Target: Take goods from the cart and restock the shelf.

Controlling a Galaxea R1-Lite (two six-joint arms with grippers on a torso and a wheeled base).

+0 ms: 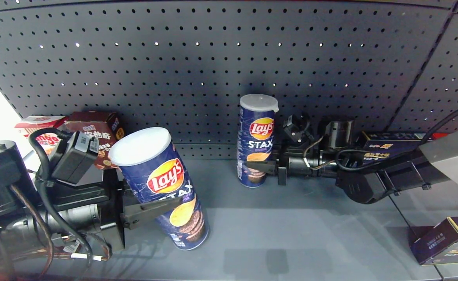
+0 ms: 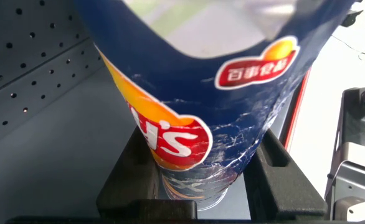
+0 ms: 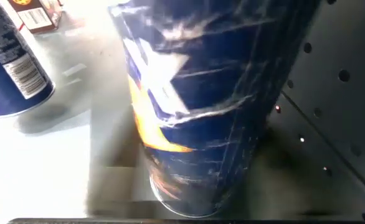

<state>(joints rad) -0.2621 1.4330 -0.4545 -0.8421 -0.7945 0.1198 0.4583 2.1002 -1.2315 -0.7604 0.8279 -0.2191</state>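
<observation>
– Pegboard-backed shelf (image 1: pixel 291 234): left gripper (image 1: pixel 166 195) clamped on the tilted can (image 1: pixel 158 183), near the shelf's front-left corner.
– And the right gripper (image 1: pixel 258 166)?
– Closed around the upright can (image 1: pixel 257 140), mid-shelf by the back edge.
– Risks?
– Tilted can likely topples if let go at that lean and could roll off the front edge. Right gripper backing out crooked could knock the upright can over.

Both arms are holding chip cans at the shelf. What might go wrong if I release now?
1. The left chip can leans in the left gripper; released so, it may topple and roll off the shelf.
2. The right gripper grips the upright right chip can low; pulling back before opening could drag it over.
</observation>
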